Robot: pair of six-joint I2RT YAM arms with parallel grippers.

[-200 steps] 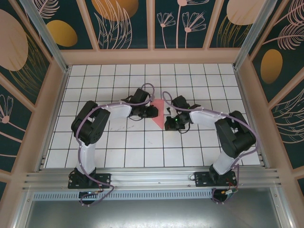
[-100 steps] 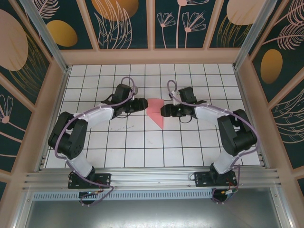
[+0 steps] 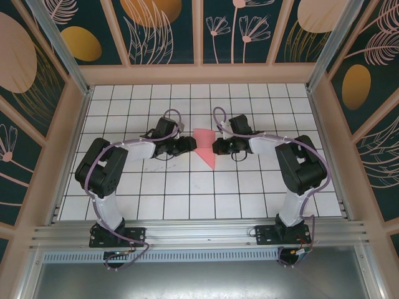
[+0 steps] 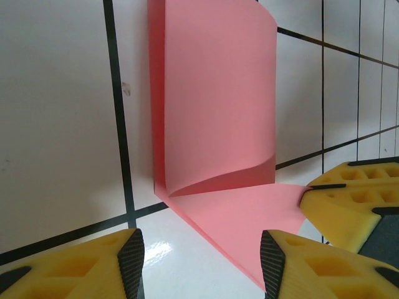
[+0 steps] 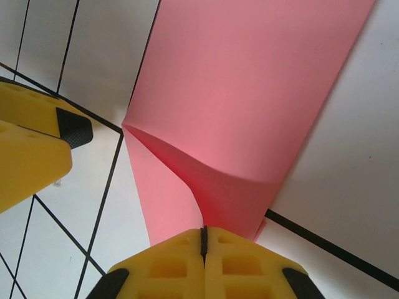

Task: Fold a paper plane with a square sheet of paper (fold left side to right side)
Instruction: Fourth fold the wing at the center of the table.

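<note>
A coral-red sheet of thin creased paper sits on a white desk ruled in a black grid. The left tool and right tool are bright yellow with black textured patches. Dark teal wall panels carry peach leaf outlines and ochre ovals, framed in pale pink.

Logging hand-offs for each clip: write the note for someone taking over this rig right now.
Left gripper: open, holding nothing, at the left edge of the square sheet of paper.
Right gripper: shut, apparently pinching the edge of the sheet's raised flap.
Sheet: lies between the two grippers, partly folded, its pointed end toward the robot.
Done: first creases are in.
Left: lay the lifted flap flat, then finish the plane's folds.
</note>
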